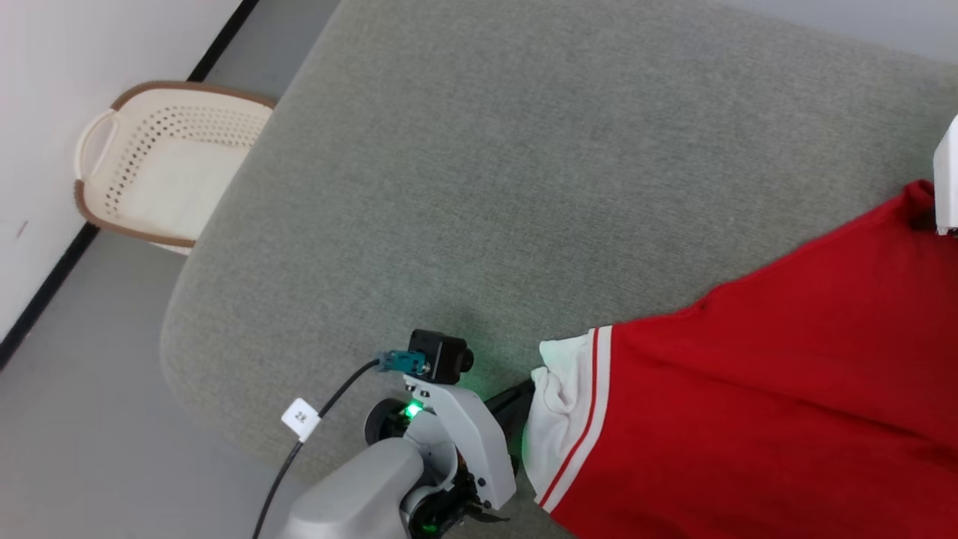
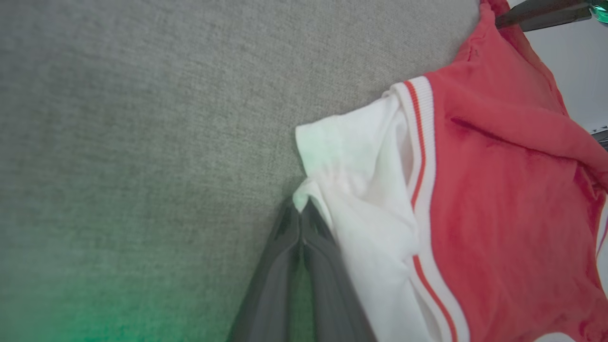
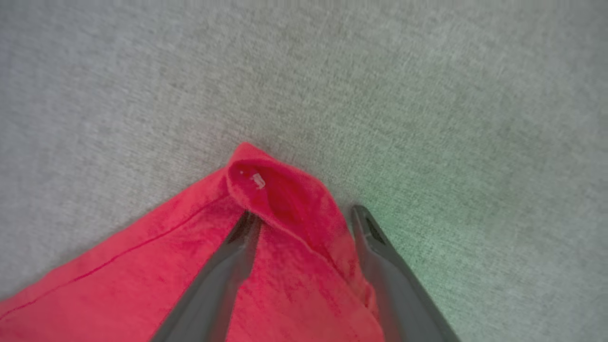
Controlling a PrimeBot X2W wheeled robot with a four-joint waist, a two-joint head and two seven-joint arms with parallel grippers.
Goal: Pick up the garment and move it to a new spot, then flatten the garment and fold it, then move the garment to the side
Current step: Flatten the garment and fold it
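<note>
Garment [image 1: 748,419] is red, with a white short sleeve [image 1: 557,404] and white-red striped trim at the seam. The cloth is bunched, not flat. It lies on the grey fabric worktop [image 1: 486,187], stretched from the left hand [image 1: 520,400] across to the right hand [image 3: 305,214]. Left hand: fingers together, clamped on the bunched edge of the white sleeve, cloth pinched right at the tips. Right hand: fingers apart, straddling a folded red corner. One finger lies over the cloth, the other on the worktop beside it, so no grip. Room: a wide stretch of grey worktop ahead of both hands. Its rounded edge runs just behind and outboard of the left hand, with floor [image 1: 90,419] beyond. A cream perforated basket [image 1: 194,90] sits on the floor well out past the left hand, off the worktop corner. Hidden: the garment body runs off frame behind the hands, so can't tell which face is up. Right arm in the head view is a pale sliver cut by the frame edge. Wrist views are soft, with green glow on the fabric.
</note>
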